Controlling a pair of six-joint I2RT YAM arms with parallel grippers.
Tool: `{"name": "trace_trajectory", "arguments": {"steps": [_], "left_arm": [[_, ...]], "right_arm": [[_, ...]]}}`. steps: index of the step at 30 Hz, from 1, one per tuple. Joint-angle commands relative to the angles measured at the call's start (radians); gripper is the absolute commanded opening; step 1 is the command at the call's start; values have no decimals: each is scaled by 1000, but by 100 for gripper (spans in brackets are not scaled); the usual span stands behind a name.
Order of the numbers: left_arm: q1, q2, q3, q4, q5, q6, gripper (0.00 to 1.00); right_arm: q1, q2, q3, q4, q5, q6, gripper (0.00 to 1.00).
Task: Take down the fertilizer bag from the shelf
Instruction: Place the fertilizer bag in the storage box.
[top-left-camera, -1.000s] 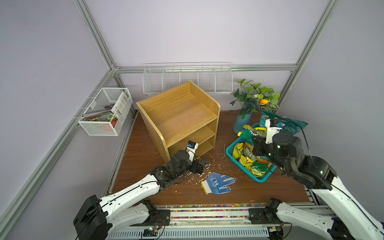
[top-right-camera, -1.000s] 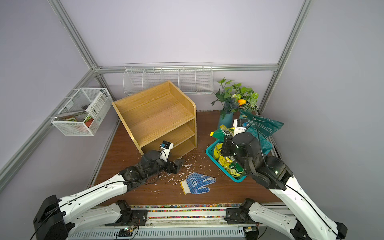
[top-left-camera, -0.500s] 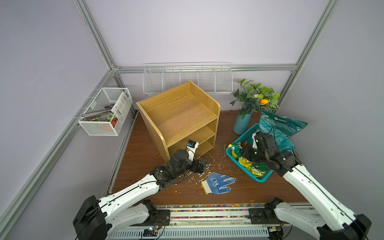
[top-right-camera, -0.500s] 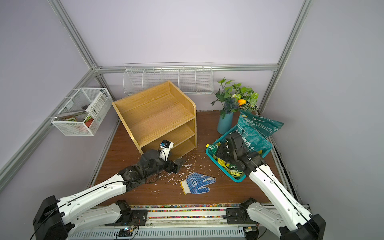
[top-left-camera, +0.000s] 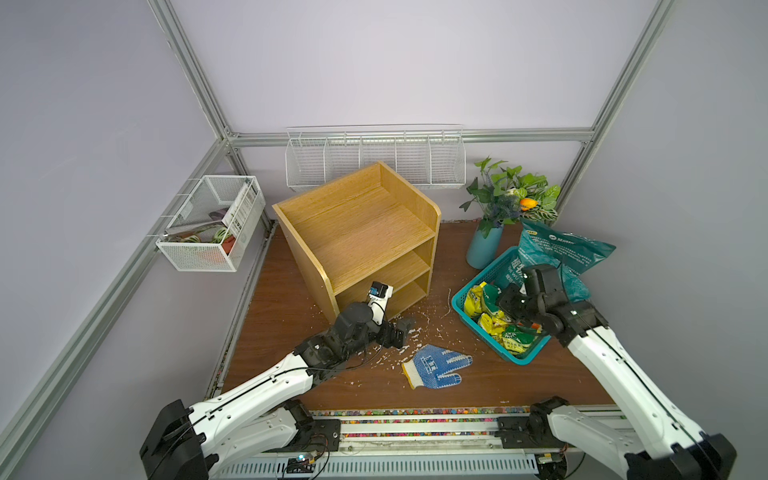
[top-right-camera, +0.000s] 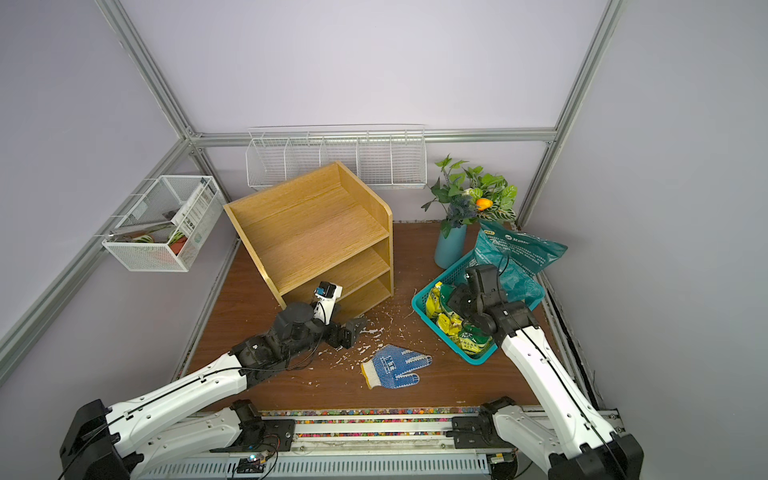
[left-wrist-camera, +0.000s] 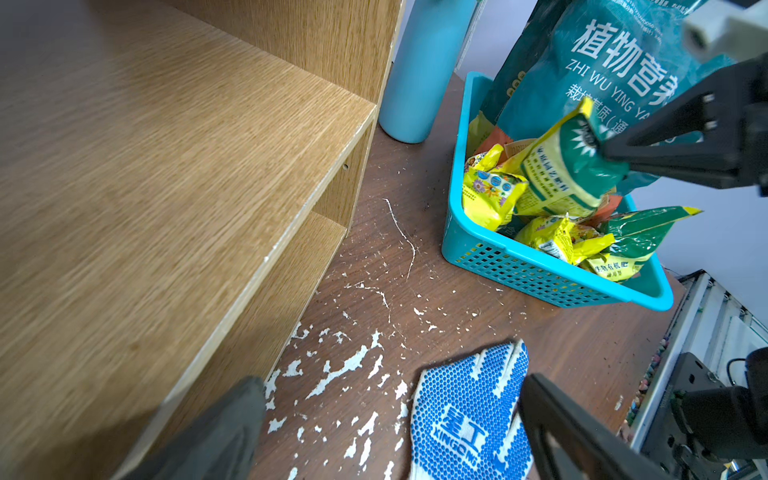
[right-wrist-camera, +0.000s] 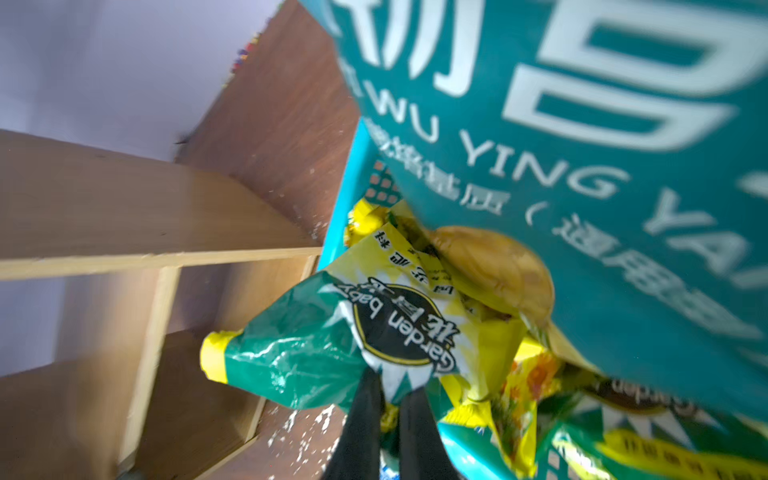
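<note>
Blue dotted work glove (top-left-camera: 437, 365) flat on brown tabletop (top-left-camera: 291, 299), white flakes (top-left-camera: 415, 332) scattered beside it. Teal plastic basket (top-left-camera: 484, 334) just beside teal vase (top-left-camera: 484, 249) of artificial plants (top-left-camera: 511, 195), big teal soil bag (top-left-camera: 557, 245) leaning at its far end. White wire rack (top-left-camera: 374, 160) on back wall, white wire basket (top-left-camera: 208, 232) on side wall.

Bare brown surface (top-left-camera: 453, 253) is lying open between the shelf (top-left-camera: 365, 232) and the teal basket (top-left-camera: 478, 332); the blue glove (top-left-camera: 436, 365) and vase (top-left-camera: 484, 249) are crowding its edges.

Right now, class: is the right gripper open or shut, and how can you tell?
Shut. In the right wrist view, the right gripper has its black fingers pinching the green-and-yellow fertilizer bag, over the teal basket.
</note>
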Motion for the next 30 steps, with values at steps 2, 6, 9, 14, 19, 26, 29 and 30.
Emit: {"name": "trace_trajectory", "arguments": {"steps": [2, 6, 9, 14, 19, 26, 29, 30], "left_arm": [[4, 4, 12, -11, -10, 2, 100], [4, -4, 10, -16, -22, -3, 100], [4, -3, 11, -21, -28, 3, 100], [3, 3, 19, -33, -44, 16, 100], [4, -19, 24, -42, -65, 10, 100], [4, -98, 51, -153, -51, 6, 100], [4, -155, 46, -256, -59, -17, 100], [3, -181, 40, -292, -63, -32, 100]], "right_arm": [[-12, 174, -31, 10, 74, -63, 0], [-13, 280, -41, -15, 106, -105, 0], [-10, 292, -93, 0, 122, -116, 0], [51, 290, -181, -15, 150, -89, 0], [59, 192, -237, 51, 113, -94, 5], [59, 12, -2, -26, 226, -228, 57], [58, -39, 67, -35, 274, -283, 65], [58, -54, 87, -46, 286, -302, 66]]}}
